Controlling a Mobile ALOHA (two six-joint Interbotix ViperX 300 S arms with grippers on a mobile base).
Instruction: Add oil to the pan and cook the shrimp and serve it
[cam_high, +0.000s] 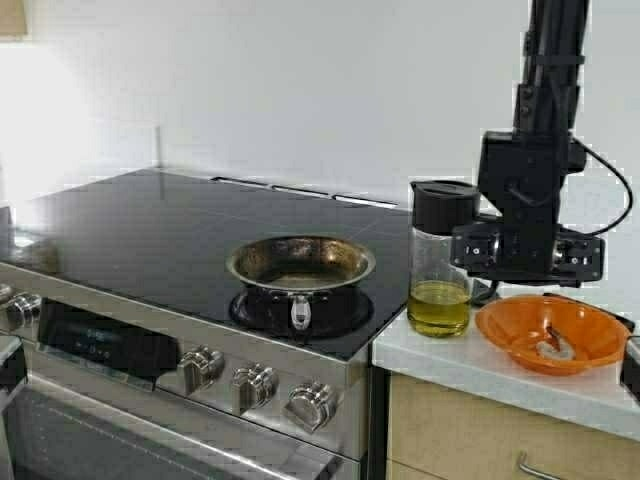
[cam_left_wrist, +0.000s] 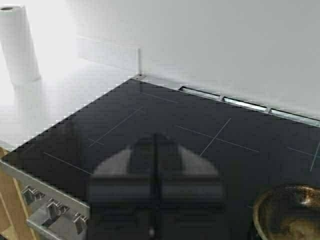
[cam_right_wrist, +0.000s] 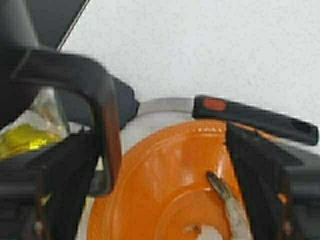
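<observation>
High view: oil (cam_high: 439, 307) in jug on table (cam_high: 470, 362) beside stove. Pan (cam_high: 300, 264) on burner, dry. Shrimp (cam_high: 556, 345) in orange bowl (cam_high: 520, 330). Right hand (cam_high: 527, 250) open near jug handle (cam_right_wrist: 102, 120). Left hand (cam_left_wrist: 155, 172) closed, idle. Nothing poured; all steps remain.

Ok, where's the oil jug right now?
In the high view the oil jug stands on the white counter right of the stove, between the pan and the orange bowl, with the right gripper at its handle side.
</observation>
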